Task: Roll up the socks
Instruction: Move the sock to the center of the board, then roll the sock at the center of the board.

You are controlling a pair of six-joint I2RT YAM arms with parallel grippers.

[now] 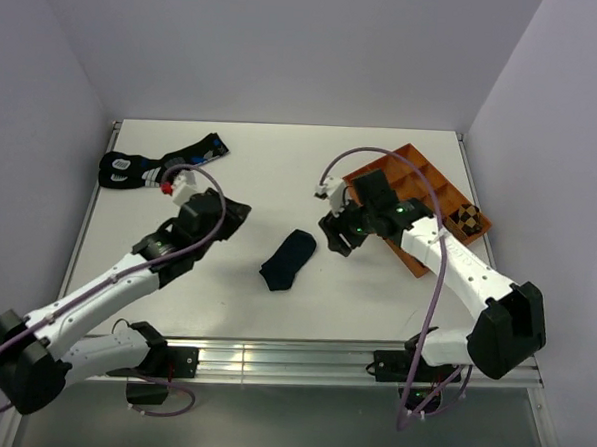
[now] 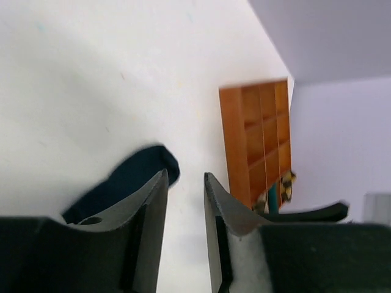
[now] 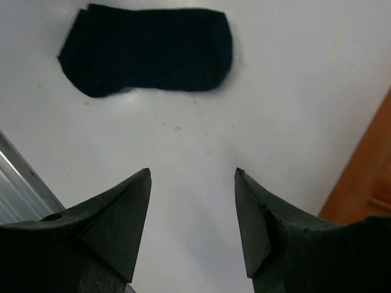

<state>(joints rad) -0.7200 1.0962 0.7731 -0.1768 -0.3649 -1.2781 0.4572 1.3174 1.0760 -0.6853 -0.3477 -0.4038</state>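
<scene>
Navy sock [image 1: 288, 260] flat on counter [image 1: 282, 163]. Left jaws up-left of it, right jaws just right, both apart from it. Orange tray [image 1: 423, 178] farther right, argyle sock [image 1: 466, 218] in its end compartment. Black socks [image 1: 151, 163] far up-left.

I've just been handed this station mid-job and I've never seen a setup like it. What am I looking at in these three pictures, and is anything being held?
Two robot arms are bolted at the near edge of a white table. The wide picture looks down from above and behind them. The other two come from a camera on each wrist, so the dark prongs at the bottom are that arm's own pincer. The left pincer and the right pincer are both open and hold nothing. A plain navy sock lies flat on the table between them. At the right sits an orange tray with a tan, dark-patterned sock in its end compartment. Black socks with blue and white markings lie at the far left.
</scene>
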